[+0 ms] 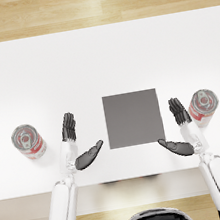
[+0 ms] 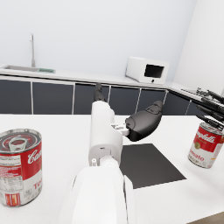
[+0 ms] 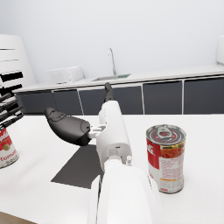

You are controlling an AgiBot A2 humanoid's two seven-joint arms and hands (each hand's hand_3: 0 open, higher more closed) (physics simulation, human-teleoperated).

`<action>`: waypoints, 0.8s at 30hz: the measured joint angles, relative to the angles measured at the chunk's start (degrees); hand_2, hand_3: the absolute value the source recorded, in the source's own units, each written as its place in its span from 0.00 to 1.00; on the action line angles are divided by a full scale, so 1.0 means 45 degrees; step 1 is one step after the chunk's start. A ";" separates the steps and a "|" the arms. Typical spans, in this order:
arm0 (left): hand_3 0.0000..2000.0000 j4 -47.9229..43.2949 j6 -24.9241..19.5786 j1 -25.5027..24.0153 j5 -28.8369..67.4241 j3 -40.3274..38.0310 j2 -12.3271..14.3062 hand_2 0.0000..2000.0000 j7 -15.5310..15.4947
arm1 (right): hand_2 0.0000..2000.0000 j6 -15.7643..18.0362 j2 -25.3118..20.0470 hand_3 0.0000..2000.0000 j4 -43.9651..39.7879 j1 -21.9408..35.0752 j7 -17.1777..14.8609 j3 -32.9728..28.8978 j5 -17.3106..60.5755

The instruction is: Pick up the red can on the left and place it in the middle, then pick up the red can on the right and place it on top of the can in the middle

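Status: nothing grasped yet. Left hand [image 1: 77,143] released, fingers straight, thumb splayed inward; hovering over table [image 1: 101,57] btwn left can [image 1: 28,142] and mat [image 1: 133,118]. Right hand [image 1: 182,128] likewise released, just beside right can [image 1: 203,106], not touching as far as head view shows.

Positions: left can near table's left side, well apart from mat. Right can just right of mat, close to right hand's fingers. Mat roughly centred, bare.

Orientation: both cans upright, long axis vertical, pull-tab lids facing up; labels on side walls, confirmed in left wrist view [image 2: 19,166] and right wrist view [image 3: 165,157].

Risks (judgement):
- Left can sits outboard of left hand; sideways reach w/ stiff fingers could knock it over → rolls off toward edge.
- Grasp too high or off-centre → can tilts, lands skewed on mat.
- Step 2 more delicate: stacking 2 cans needs axes aligned; small offset or early release → top can slides off rim, topples both.
- Right hand so near right can: stray motion during step 1 could nudge it.
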 measured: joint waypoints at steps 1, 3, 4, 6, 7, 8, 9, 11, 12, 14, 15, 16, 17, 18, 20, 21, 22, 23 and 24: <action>0.00 0.0000 0.0000 0.0000 0.0000 0.0000 0.0000 0.00 0.0000 | 0.00 0.0000 0.0000 0.00 0.0000 0.0000 0.0000 0.0000 0.0000; 0.00 0.0000 0.0000 0.0000 0.0000 0.0000 0.0000 0.00 0.0000 | 0.00 0.0000 0.0000 0.00 0.0000 0.0000 0.0000 0.0000 0.0000; 0.00 0.0000 0.0000 0.0000 0.0000 0.0000 0.0000 0.00 0.0000 | 0.00 0.0000 0.0000 0.00 0.0000 0.0000 0.0000 0.0000 0.0000; 0.00 0.0000 0.0000 0.0000 0.0000 0.0000 0.0000 0.00 0.0000 | 0.00 0.0000 0.0000 0.00 0.0000 0.0000 0.0000 0.0000 0.0000; 0.00 0.0000 0.0000 0.0000 0.0000 0.0000 0.0000 0.00 0.0000 | 0.00 0.0000 0.0000 0.00 0.0000 0.0000 0.0000 0.0000 0.0000; 0.00 0.0000 0.0000 0.0000 0.0000 0.0000 0.0000 0.00 0.0000 | 0.00 0.0000 0.0000 0.00 0.0000 0.0000 0.0000 0.0000 0.0000; 0.00 0.0000 0.0000 0.0000 0.0000 0.0000 0.0000 0.00 0.0000 | 0.00 0.0000 0.0000 0.00 0.0000 0.0000 0.0000 0.0000 0.0000; 0.00 0.0000 0.0000 0.0000 0.0000 0.0000 0.0000 0.00 0.0000 | 0.00 0.0000 0.0000 0.00 0.0000 0.0000 0.0000 0.0000 0.0000; 0.00 0.0000 0.0000 0.0000 0.0000 0.0000 0.0000 0.00 0.0000 | 0.00 0.0000 0.0000 0.00 0.0000 0.0000 0.0000 0.0000 0.0000; 0.00 0.0000 0.0000 0.0000 0.0000 0.0000 0.0000 0.00 0.0000 | 0.00 0.0000 0.0000 0.00 0.0000 0.0000 0.0000 0.0000 0.0000; 0.00 0.0000 0.0000 0.0000 0.0000 0.0000 0.0000 0.00 0.0000 | 0.00 0.0000 0.0000 0.00 0.0000 0.0000 0.0000 0.0000 0.0000; 0.00 0.0000 0.0000 0.0000 0.0000 0.0000 0.0000 0.00 0.0000 | 0.00 0.0000 0.0000 0.00 0.0000 0.0000 0.0000 0.0000 0.0000; 0.00 0.0000 0.0000 0.0000 0.0000 0.0000 0.0000 0.00 0.0000 | 0.00 0.0000 0.0000 0.00 0.0000 0.0000 0.0000 0.0000 0.0000; 0.00 0.0072 -0.0363 -0.0022 0.0000 0.0112 0.0024 0.00 -0.0363 | 0.00 0.0000 0.0000 0.00 0.0000 0.0000 0.0000 0.0000 0.0000; 0.00 0.0062 -0.0811 -0.0094 0.0000 0.0022 0.0078 0.00 -0.0809 | 0.00 -0.0617 -0.0059 0.00 -0.0027 -0.0044 0.0625 0.0187 -0.0001; 0.00 -0.0161 -0.0945 -0.0169 0.0000 -0.0208 0.0087 0.00 -0.0943 | 0.00 -0.0802 -0.0084 0.00 0.0181 -0.0082 0.0812 0.0171 -0.0001; 0.00 -0.0413 -0.1041 -0.0237 0.0557 -0.0561 0.0102 0.00 -0.1039 | 0.00 -0.0935 -0.0105 0.00 0.0454 -0.0123 0.0946 0.0046 0.0556; 0.00 -0.0640 -0.1110 -0.0275 0.1123 -0.0943 0.0125 0.00 -0.1107 | 0.00 -0.1030 -0.0130 0.00 0.0703 -0.0153 0.1042 -0.0141 0.1124; 0.00 -0.0862 -0.1159 -0.0339 0.1691 -0.1461 0.0151 0.00 -0.1157 | 0.00 -0.1098 -0.0150 0.00 0.0961 -0.0193 0.1111 -0.0428 0.1691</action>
